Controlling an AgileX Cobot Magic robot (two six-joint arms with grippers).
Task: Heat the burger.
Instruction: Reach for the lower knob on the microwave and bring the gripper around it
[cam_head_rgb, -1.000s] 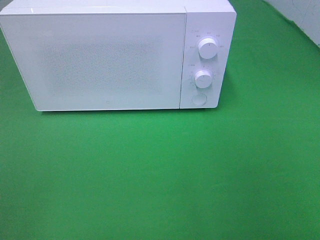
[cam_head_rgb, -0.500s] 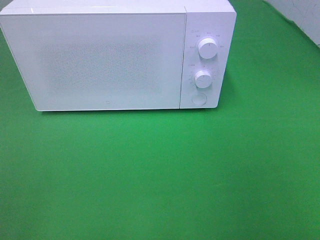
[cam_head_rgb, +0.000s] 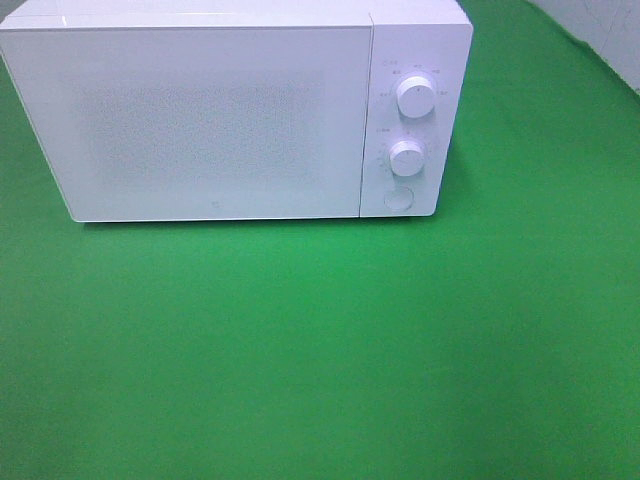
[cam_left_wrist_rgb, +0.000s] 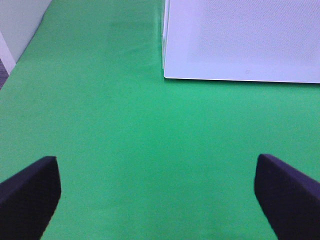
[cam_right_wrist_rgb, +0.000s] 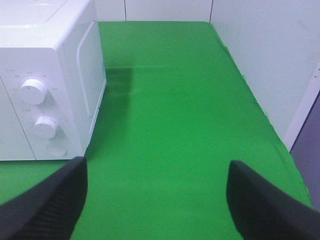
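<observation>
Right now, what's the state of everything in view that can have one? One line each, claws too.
microwave, upright on the green cloth
microwave door, shut
upper knob, untouched, setting too small to read
lower knob, untouched, setting too small to read
round button, nothing touching it
left claw, open, empty
right claw, open, empty
burger, not in any view

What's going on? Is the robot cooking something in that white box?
Nothing is being handled at this moment. The white microwave sits on the green table with its door shut. The robot's left jaws and right jaws stand open and empty, facing it over the table. No burger is in sight.
</observation>
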